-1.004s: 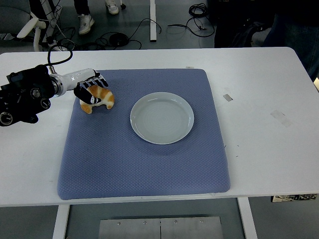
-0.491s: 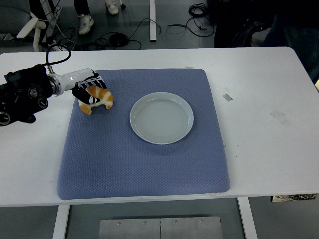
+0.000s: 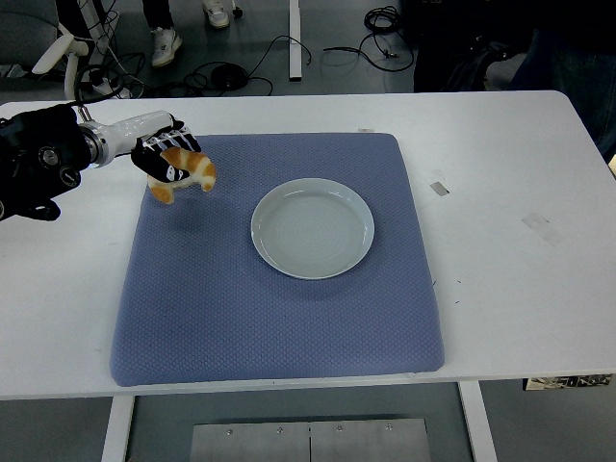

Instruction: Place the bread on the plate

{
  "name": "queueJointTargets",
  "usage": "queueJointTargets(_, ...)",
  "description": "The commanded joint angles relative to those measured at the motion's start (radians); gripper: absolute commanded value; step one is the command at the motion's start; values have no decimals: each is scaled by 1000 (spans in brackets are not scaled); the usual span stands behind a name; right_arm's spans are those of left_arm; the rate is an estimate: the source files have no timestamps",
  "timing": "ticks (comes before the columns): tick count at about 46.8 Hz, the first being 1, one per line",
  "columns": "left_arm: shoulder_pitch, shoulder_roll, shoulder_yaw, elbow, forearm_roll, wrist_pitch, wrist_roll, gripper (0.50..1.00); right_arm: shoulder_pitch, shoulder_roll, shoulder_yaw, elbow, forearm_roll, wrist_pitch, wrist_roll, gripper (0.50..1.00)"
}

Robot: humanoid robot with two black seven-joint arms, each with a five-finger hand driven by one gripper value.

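**Bread held in left hand above mat, plate bare**

Nearest the camera, the white table (image 3: 520,318) shows its front edge along the bottom of the view, with a metal frame part visible beneath it. A blue quilted mat (image 3: 279,318) covers the middle of the table, its near edge lying close to the table's front edge.

On the mat, right of centre, sits a round pale plate (image 3: 313,228). Nothing lies on it.

Left of the plate and well apart from it, over the mat's far left corner, is the left hand (image 3: 162,157). Its fingers are curled around the bread (image 3: 185,173), a golden-brown curved piece, gripped from above and from the left. The bread appears clear of the mat: a faint shadow shows on the fabric just below and to the right of it. The black forearm (image 3: 38,159) enters from the left edge, with a white wrist section joining it to the hand.

On the bare table to the right of the mat, two small tape marks (image 3: 439,188) are visible.

Beyond the far table edge, the floor carries cables (image 3: 279,53), and a person's shoes (image 3: 166,43) stand at the top left.
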Motion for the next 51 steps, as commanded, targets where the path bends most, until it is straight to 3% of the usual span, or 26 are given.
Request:
queueJointTargets(1, -12, -8, -4, 0, -11, 0, 2, 630, 0, 0, 0, 0, 0, 0, -2, 1000)
queueJointTargets(35, -61, -223, -79, 2, -111, 2, 14, 631, 0, 0, 0, 0, 0, 0, 0, 1000)
queueJointTargets(46, -61, -255, -78, -1, -117, -3, 16, 633, 0, 0, 0, 0, 0, 0, 0, 1000)
queueJointTargets(51, -61, -253, -74, -12, -117, -37, 16, 637, 0, 0, 0, 0, 0, 0, 0, 1000)
